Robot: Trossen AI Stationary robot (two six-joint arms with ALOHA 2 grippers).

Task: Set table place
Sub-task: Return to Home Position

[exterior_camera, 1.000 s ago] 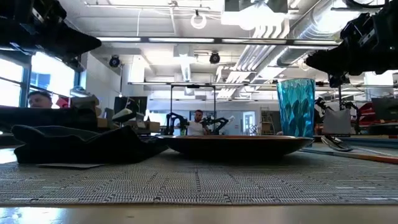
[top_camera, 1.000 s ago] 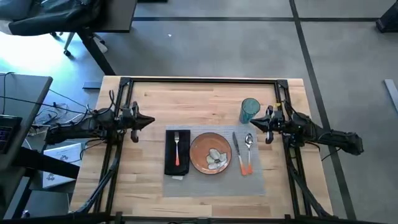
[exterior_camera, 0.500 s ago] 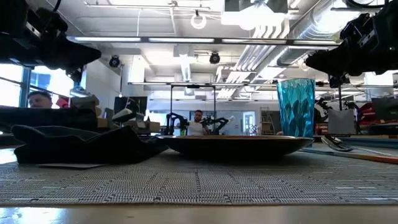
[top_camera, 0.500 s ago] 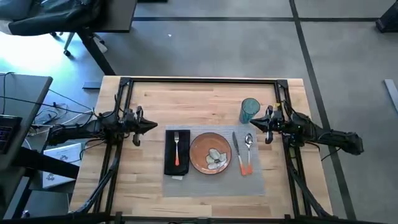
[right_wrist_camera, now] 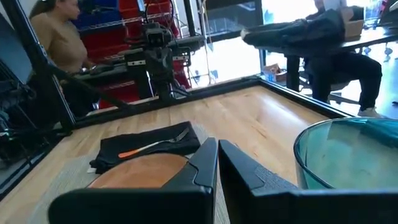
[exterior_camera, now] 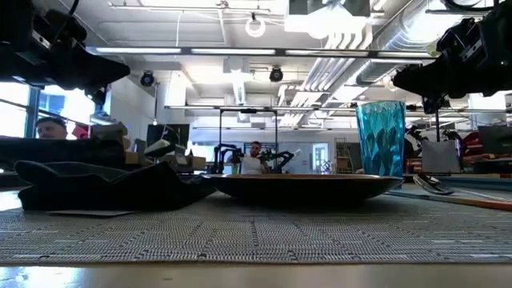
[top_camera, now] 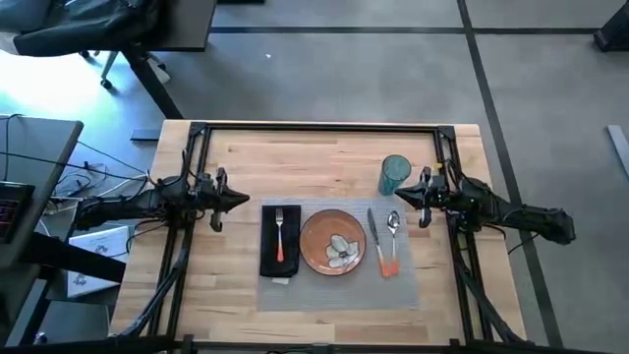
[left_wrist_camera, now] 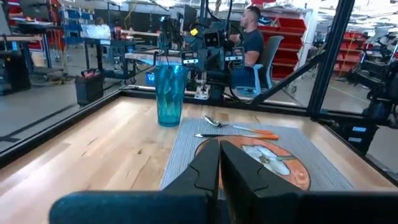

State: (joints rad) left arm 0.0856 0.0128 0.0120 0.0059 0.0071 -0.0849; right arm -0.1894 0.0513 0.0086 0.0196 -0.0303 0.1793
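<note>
From above, the light-wood bench [top_camera: 324, 147] is standing on a grey concrete floor [top_camera: 344, 59] crossed by dark lines. A desk [top_camera: 44, 147] trailing cables is sitting to its left, with a black chair [top_camera: 88, 25] beyond. The grey placemat [top_camera: 339, 290] is lying midway between the arms. It is carrying the black napkin [top_camera: 270, 258] with a fork [top_camera: 280, 234] on top, the orange-brown plate [top_camera: 332, 241] just beside it, then a knife [top_camera: 374, 239] and a spoon [top_camera: 392, 236]. The teal glass [top_camera: 394, 174] is standing on bare wood at the mat's far right corner (just beyond the spoon's bowl). The left claw [top_camera: 239, 198] is hovering left of the napkin and the right claw [top_camera: 396, 197] near the glass.

At bench height, the mat's weave is filling the foreground. Napkin, plate and glass are rising in a row against an open workshop, whose ceiling [exterior_camera: 352, 40] is carrying pipes, ducts and strip lights. A seated person [exterior_camera: 254, 160] is showing far behind the plate.

From the left wrist, the left claw is pressing together, pointing across the plate. A person in a dark shirt [left_wrist_camera: 252, 37] is sitting beyond the bench by red shelving [left_wrist_camera: 298, 31].

From the right wrist, the right claw is likewise pressing together, with the glass's rim close by and the napkin farther off. A person in a tan top [right_wrist_camera: 59, 40] is showing beside red shelving.
</note>
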